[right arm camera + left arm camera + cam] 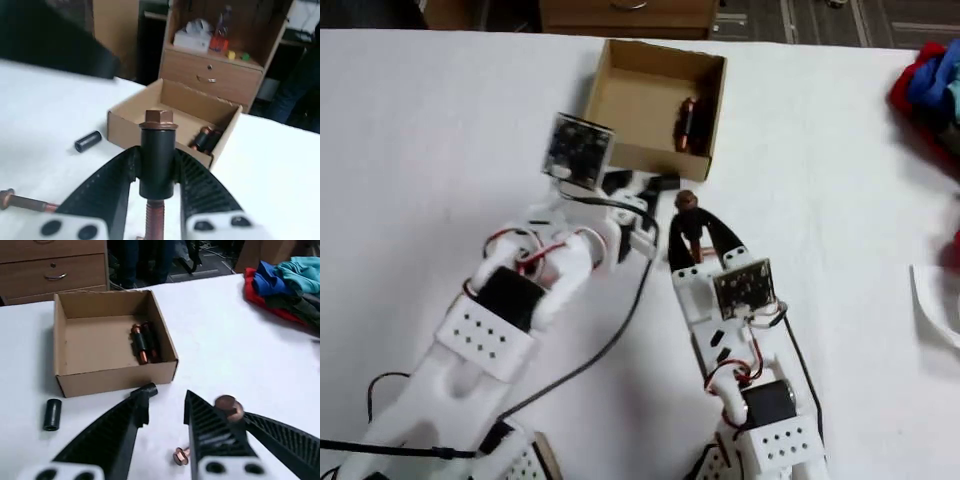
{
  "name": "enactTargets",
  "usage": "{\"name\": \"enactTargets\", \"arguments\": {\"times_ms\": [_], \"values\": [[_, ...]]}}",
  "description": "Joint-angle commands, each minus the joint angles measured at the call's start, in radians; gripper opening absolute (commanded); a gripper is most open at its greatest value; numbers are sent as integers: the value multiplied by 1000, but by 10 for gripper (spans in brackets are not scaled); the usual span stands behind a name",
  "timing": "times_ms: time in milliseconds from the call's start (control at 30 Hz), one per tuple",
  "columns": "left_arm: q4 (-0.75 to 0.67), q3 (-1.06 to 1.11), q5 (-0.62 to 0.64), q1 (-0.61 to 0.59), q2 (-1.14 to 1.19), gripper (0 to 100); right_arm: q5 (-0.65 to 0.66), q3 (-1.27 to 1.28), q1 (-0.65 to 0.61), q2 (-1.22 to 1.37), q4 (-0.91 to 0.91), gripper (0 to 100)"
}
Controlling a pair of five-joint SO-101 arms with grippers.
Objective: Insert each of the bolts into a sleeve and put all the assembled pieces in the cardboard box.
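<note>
Cardboard box (660, 160) toward the far edge of the table (440, 120), with assembled pieces (142, 342) lying along one inner wall. Right gripper (156, 159) clenched on a black sleeve (156, 165) with a copper bolt (159, 118) through it, upright, just short of the box's near wall. Left gripper (167, 396) released, close beside it. Loose sleeve (52, 414) and loose bolt (180, 455) lying on the table near the box.
</note>
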Motion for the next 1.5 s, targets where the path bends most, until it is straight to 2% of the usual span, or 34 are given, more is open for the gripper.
{"name": "enactTargets", "arguments": {"times_ms": [0,167,333,467,633,833,967,1033,1467], "values": [[5,-65,-6,-106,-11,135,-2,-26,67,128,-114,22],[43,-22,-11,-233,-11,135,-6,-276,97,450,-151,22],[29,137,-14,-384,-8,138,-26,-749,108,943,-105,22],[-14,240,-77,-451,-8,136,-137,-1281,142,1353,140,22],[-115,375,-176,-460,-5,135,-252,-2030,140,1877,460,22],[-275,536,-183,-459,-5,135,-400,-2877,136,2476,705,22],[-345,576,-183,-462,-11,135,-404,-3270,101,2769,812,22],[-348,578,-183,-457,-9,135,-393,-3363,77,2867,832,22],[-344,578,-186,-460,-9,135,-368,-3196,61,2902,705,22]]}}
